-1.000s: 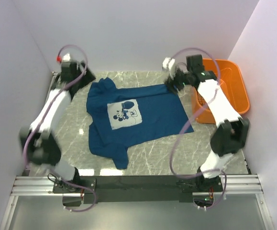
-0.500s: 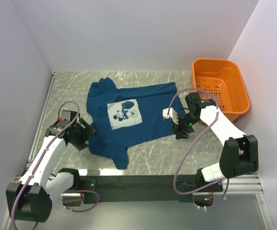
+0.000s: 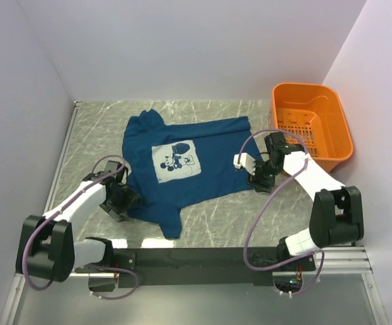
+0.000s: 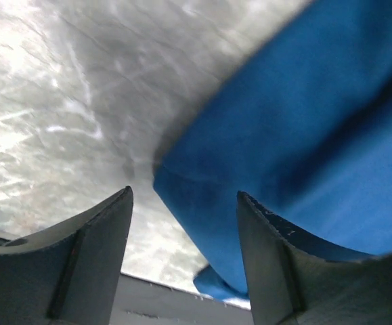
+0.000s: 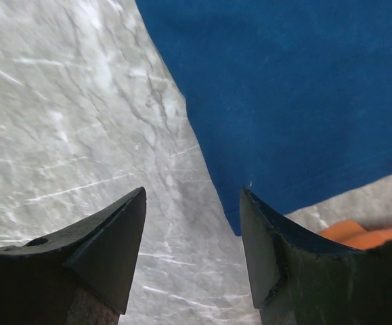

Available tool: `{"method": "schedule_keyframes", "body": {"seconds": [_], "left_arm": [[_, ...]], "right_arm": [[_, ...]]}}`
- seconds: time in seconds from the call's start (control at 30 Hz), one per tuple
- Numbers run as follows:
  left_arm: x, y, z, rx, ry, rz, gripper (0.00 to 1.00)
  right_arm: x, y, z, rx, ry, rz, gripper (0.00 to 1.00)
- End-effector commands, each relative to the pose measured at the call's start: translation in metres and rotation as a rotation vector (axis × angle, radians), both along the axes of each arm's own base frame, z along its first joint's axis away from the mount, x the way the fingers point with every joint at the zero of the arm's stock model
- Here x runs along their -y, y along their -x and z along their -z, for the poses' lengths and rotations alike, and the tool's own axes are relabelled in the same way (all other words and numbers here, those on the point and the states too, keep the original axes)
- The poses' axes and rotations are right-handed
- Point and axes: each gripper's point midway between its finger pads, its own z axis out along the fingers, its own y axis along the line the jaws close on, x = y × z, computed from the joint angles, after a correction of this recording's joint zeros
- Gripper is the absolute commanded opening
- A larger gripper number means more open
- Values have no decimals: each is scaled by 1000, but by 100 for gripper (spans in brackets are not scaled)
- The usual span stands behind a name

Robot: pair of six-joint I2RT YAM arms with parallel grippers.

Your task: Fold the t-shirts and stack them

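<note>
Marble table (image 3: 217, 211), flat t-shirt (image 3: 212, 162), orange basket (image 3: 305, 125) nearby, left gripper (image 4: 182, 196) and right gripper (image 5: 192, 193) open

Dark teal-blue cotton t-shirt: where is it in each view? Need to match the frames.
Top external: dark teal-blue cotton t-shirt spread out at picture centre.
Left wrist: t-shirt fills the right side, a corner at lower centre.
Right wrist: t-shirt fills the upper right.
Shared landmark: grey marbled tabletop, bare beside the shirt's edge in all three.
</note>
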Motion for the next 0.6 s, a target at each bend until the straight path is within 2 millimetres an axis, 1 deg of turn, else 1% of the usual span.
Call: {"method": "schedule_keyframes", "body": {"seconds": [0.0,0.07,0.1,0.2,0.23,0.27,0.33,0.37,0.47,0.53,0.57], "left_arm": [[-7,-11,7,32,-49,-39,65],[-8,-15,8,33,-61,-44,61],[-9,-17,8,35,-63,-46,58],[-8,-21,11,44,-62,-48,53],[-8,-19,14,36,-61,-48,51],[-7,-22,17,38,-57,-47,50],[-5,-22,20,34,-51,-44,48],[-4,-22,23,28,-47,-37,44],[-5,-27,24,36,-54,-29,38],[-8,-32,22,52,-74,-31,35],[-9,-34,20,62,-78,-31,29]], "right_arm": [[10,-14,8,14,58,-8,64],[12,-19,12,15,73,8,63],[15,-18,17,2,90,12,63],[22,-21,27,-3,129,27,62],[22,-25,28,10,137,36,61],[25,-25,34,-4,146,43,61],[25,-29,37,-1,154,54,60],[25,-29,40,-12,156,58,59],[23,-31,47,-20,167,70,55],[22,-34,50,-27,169,95,48],[21,-33,54,-42,171,99,45]]}}
